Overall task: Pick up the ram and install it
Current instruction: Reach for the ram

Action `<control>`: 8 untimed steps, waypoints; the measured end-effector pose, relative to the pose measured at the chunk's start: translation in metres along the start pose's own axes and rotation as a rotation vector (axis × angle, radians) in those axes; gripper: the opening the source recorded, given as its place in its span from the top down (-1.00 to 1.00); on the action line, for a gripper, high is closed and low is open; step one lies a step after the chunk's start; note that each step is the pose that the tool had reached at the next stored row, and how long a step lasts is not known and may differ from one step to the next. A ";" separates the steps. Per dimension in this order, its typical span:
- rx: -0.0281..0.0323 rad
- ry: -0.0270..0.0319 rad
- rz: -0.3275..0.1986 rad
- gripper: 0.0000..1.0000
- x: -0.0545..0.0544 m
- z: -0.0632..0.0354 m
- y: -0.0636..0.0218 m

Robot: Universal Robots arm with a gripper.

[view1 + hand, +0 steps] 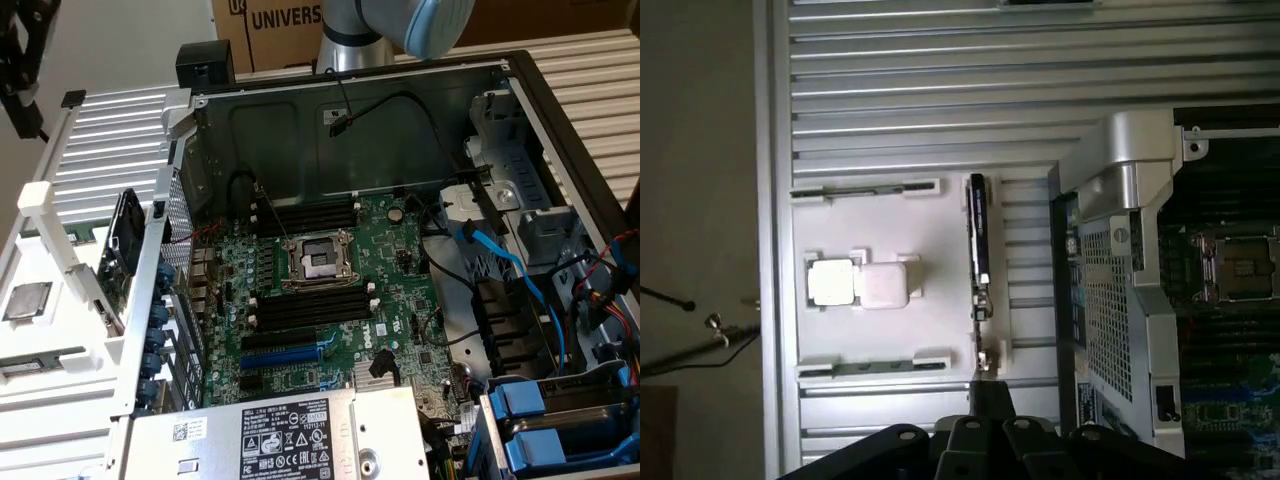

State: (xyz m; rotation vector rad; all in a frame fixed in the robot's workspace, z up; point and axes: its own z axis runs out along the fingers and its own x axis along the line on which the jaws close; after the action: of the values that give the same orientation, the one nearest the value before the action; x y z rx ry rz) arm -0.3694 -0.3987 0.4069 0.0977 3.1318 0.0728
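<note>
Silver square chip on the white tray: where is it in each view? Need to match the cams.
Exterior view: the chip lies flat on the white tray at the exterior view's far left, outside the computer case.
Wrist view: the chip sits on the tray beside a white square block, between two long holders.
Shared landmark: the empty processor socket inside the case.
</note>
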 end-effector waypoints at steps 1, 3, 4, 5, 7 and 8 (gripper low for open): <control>0.0000 0.0001 -0.004 0.80 0.003 0.0002 -0.0002; -0.0001 0.0009 -0.018 0.80 0.006 0.0006 -0.0004; -0.0003 0.0014 -0.031 0.80 0.006 0.0008 -0.0004; -0.0003 0.0023 -0.050 0.80 0.006 0.0009 -0.0004; -0.0004 0.0041 -0.086 0.80 0.006 0.0009 -0.0004; -0.0006 0.0049 -0.104 0.80 0.006 0.0009 -0.0004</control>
State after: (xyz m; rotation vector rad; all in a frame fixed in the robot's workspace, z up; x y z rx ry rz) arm -0.3756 -0.3987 0.4059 -0.0659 3.1351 0.0733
